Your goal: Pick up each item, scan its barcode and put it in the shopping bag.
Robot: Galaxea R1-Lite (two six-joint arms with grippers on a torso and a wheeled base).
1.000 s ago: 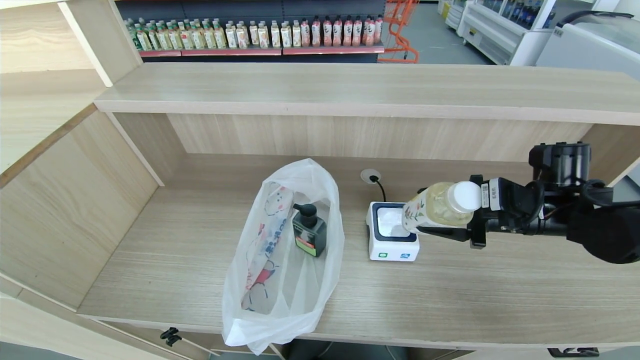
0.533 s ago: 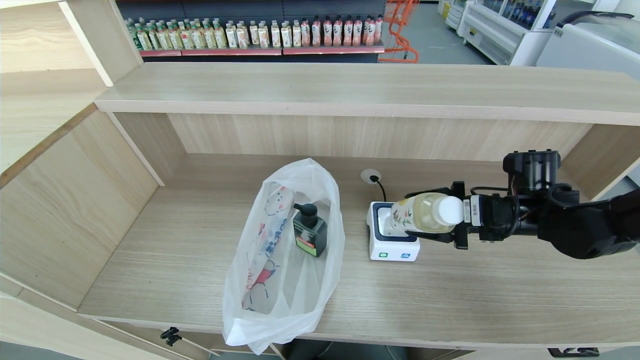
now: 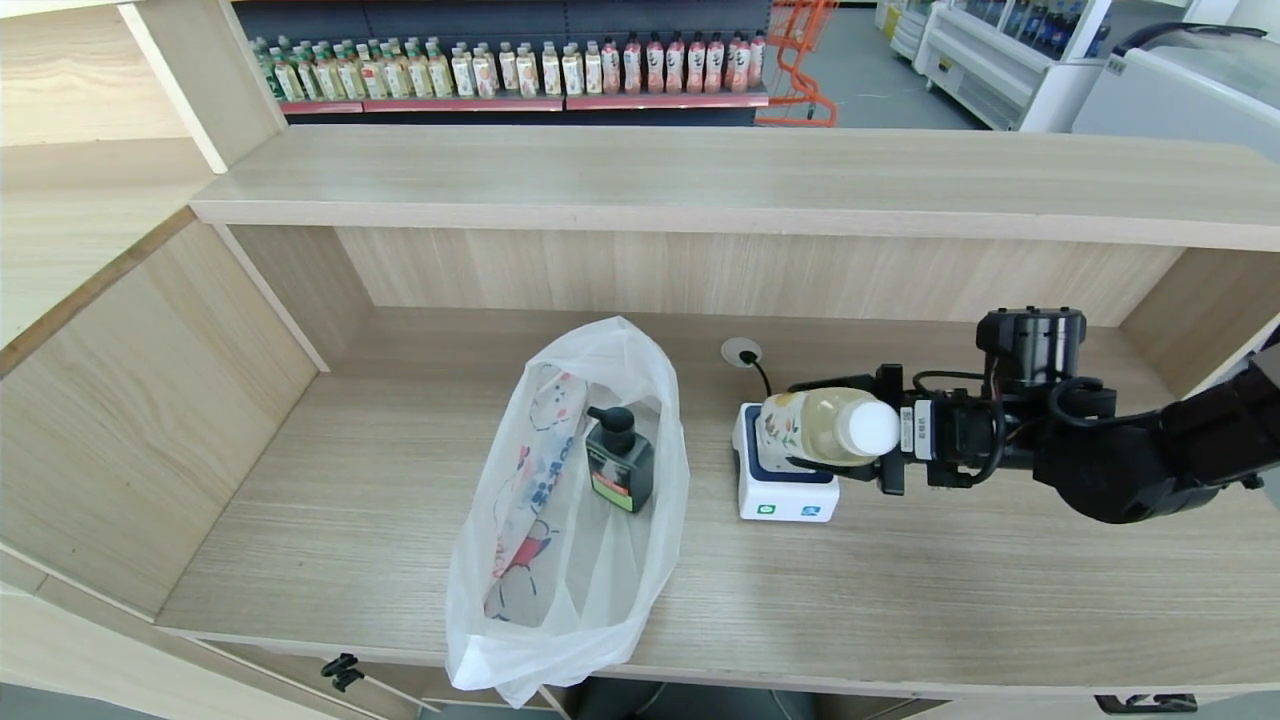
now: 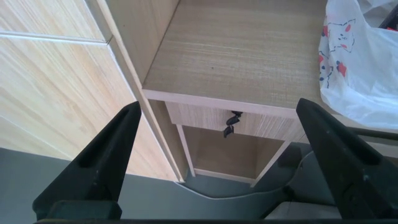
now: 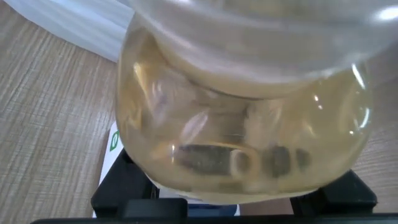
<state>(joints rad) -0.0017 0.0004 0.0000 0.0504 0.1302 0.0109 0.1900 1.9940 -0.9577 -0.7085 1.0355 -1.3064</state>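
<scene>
Pale wood counter (image 3: pixel 900 600) with a raised back ledge is being seen from the head view, with stocked shelves (image 3: pixel 500 70) being shown in the shop behind. A white shopping bag (image 3: pixel 570 520) is being propped open at the counter's front edge, left of centre, and a dark pump bottle (image 3: pixel 618 462) and a printed pack (image 3: pixel 530 480) are being held inside it. Just right of the bag, apart from it, a white scanner (image 3: pixel 785 490) is being supported on the counter, its cable (image 3: pixel 765 382) being led back to a round grommet (image 3: pixel 741 351). The drink bottle (image 3: pixel 815 430) is being held cap up and somewhat tilted directly over the scanner, base toward the bag, so most of the scanner's window is being covered. The bottle is being clamped by the right gripper (image 3: pixel 810 428), one finger on its far side and one on its near side, with the arm being stretched in low and level from the right.

From the left wrist view, the left gripper (image 4: pixel 219 109) is being held out past the counter's front left corner, jaws wide apart with nothing between them. A drawer latch (image 4: pixel 231 122) and a fold of the bag (image 4: pixel 360 68) are being shown beyond.

From the right wrist view, the drink bottle's (image 5: pixel 249 112) pale yellow liquid is being seen close up, with the scanner (image 5: pixel 115 180) being partly hidden beneath it.
</scene>
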